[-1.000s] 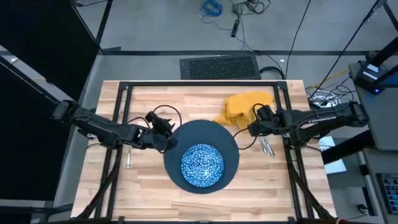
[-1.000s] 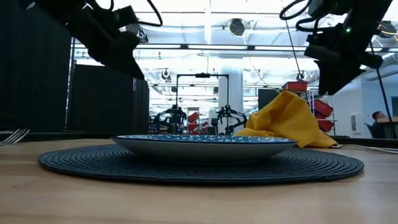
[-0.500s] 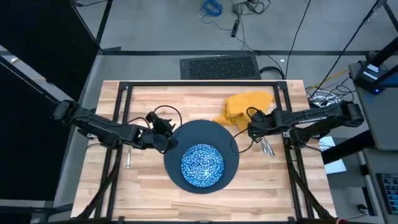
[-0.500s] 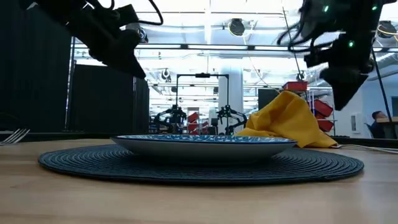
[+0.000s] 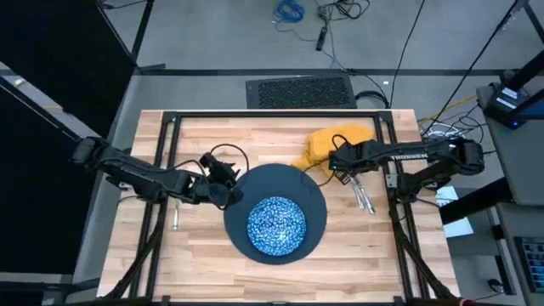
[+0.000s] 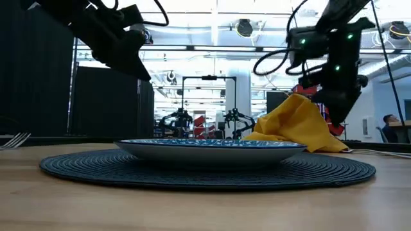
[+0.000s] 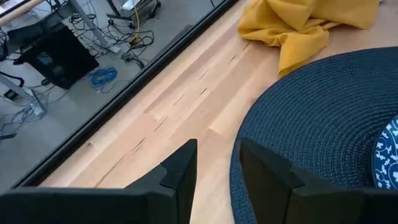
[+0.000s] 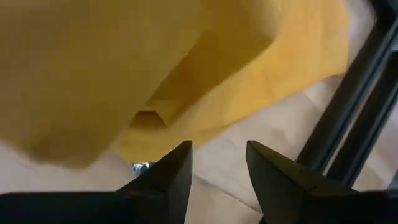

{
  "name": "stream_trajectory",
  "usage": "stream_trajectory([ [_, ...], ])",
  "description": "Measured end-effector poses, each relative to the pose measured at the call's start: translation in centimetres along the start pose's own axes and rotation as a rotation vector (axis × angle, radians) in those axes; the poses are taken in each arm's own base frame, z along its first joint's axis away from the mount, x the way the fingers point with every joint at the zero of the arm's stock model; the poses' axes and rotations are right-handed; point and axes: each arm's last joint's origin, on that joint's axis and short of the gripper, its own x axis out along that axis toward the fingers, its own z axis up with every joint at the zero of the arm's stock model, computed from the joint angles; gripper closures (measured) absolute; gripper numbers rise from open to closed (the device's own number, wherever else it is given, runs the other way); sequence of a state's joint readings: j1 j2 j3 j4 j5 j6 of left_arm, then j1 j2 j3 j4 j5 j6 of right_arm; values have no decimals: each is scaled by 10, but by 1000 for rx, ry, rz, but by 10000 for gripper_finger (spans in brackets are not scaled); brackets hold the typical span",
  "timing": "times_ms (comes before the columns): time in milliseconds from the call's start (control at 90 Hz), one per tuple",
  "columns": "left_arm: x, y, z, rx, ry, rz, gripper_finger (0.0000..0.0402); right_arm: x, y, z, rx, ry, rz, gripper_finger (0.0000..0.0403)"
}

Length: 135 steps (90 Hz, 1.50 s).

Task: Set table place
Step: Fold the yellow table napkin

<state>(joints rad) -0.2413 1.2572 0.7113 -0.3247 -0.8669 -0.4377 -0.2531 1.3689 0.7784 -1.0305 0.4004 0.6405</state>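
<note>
Right gripper [image 5: 334,161]: has swung in from beside the cutlery toward the napkin's near edge since a second ago; it hangs above the tabletop, jaws parted with a modest gap and nothing between them.
Napkin [image 5: 336,144]: mustard-yellow cloth, bunched in a heap on the far right part of the tabletop, just beyond the mat; unmoved.
Left gripper [image 5: 228,189]: same place as before, at the left rim of the mat, jaws a little apart and empty, raised off the surface in the low view.
Mat [image 5: 276,183]: dark blue-grey, round, woven, centred toward the near edge.
Dish [image 5: 276,225]: blue-and-white speckled, resting on the mat's near half.
Cutlery right [image 5: 365,201]: silver pieces lying right of the mat, now clear of the arm; probably two, too small to tell which.
Fork [image 5: 176,218]: silver, lying left of the mat under the left arm.
Tabletop [image 5: 212,263]: pale wood planks, black frame over it.
</note>
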Motion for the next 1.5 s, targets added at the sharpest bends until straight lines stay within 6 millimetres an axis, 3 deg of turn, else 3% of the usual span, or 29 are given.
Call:
stream_trajectory([
  [333,0,0,-1,6,5,2,294,23,12,16,-56,32,60,261],
  [556,0,0,-1,6,5,1,294,34,13,21,-77,53,9,266],
  [667,0,0,-1,6,5,2,294,36,12,22,-91,56,8,297],
  [833,0,0,-1,6,5,2,294,35,13,22,-115,48,19,388],
  [1044,0,0,-1,6,4,1,294,33,18,18,-144,62,41,400],
  [1278,0,0,-1,5,4,2,294,11,26,25,-188,-4,-3,402],
  [1500,0,0,-1,5,4,1,294,-39,41,46,-215,-145,57,402],
])
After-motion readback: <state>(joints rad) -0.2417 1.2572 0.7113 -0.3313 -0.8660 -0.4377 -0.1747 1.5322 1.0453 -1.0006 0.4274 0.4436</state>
